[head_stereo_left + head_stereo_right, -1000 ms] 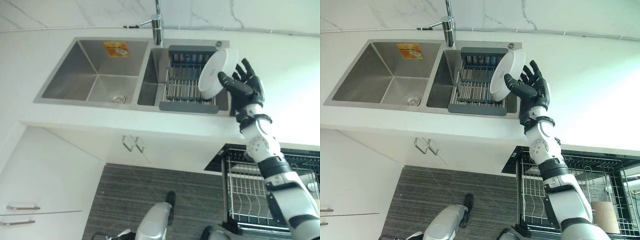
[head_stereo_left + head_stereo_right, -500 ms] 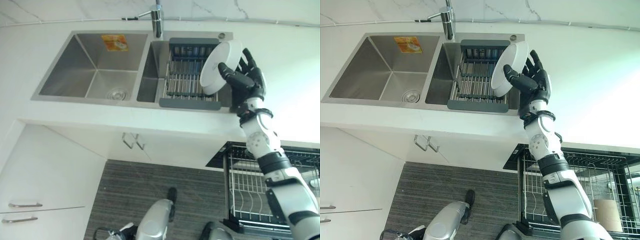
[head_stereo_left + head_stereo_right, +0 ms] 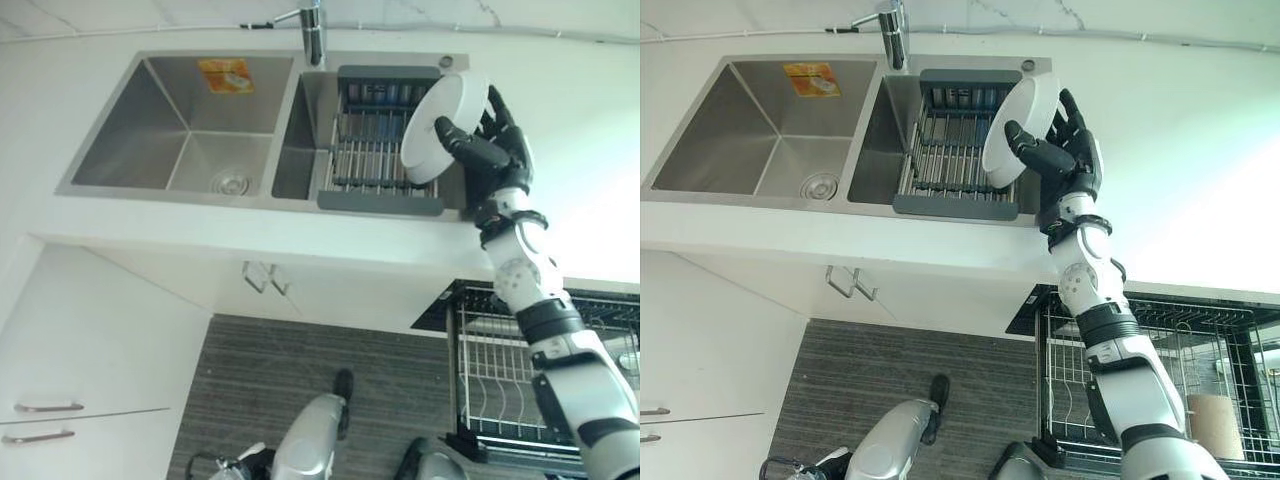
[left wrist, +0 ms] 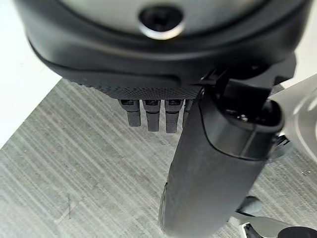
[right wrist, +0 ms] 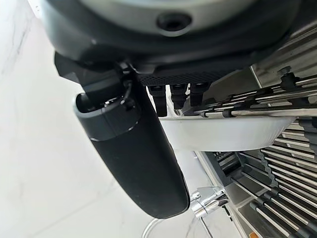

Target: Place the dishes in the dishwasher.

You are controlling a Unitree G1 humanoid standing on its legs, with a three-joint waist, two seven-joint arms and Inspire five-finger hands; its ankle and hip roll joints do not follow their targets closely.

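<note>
- Plate position: I read the white plate point(image 3: 443, 126) as still standing in the dish rack point(image 3: 380, 150), which sits in the right basin of the double sink point(image 3: 180, 130). The plate rests in the rack's right end, tilted on edge, with its underside turned toward the rack.
- Grasp state: my right hand point(image 3: 490, 150) is open around the plate, not yet closed on it. The thumb lies across the plate face on the rack side, and the fingers spread behind the rim on the side away from the rack. In the right wrist view the plate rim point(image 5: 223, 131) shows just past the fingertips, with the rack bars behind it.
- Key relation: the dishwasher basket point(image 3: 520, 385) is pulled out below the counter, down and to the right of the rack. From there the plate is up and across the counter edge. I judge that the coming move is the closing of my right hand on the plate.
- Arm pose: my right arm is stretched upward from the basket side, wrist raised, palm facing the rack.
- Idle hand: my left hand point(image 4: 188, 163) hangs low over the grey floor point(image 4: 74, 173), far below the rack; its fingers are extended and hold nothing.
- Faucet point(image 3: 312, 30) stands at the rack's far left corner, apart from the plate.
</note>
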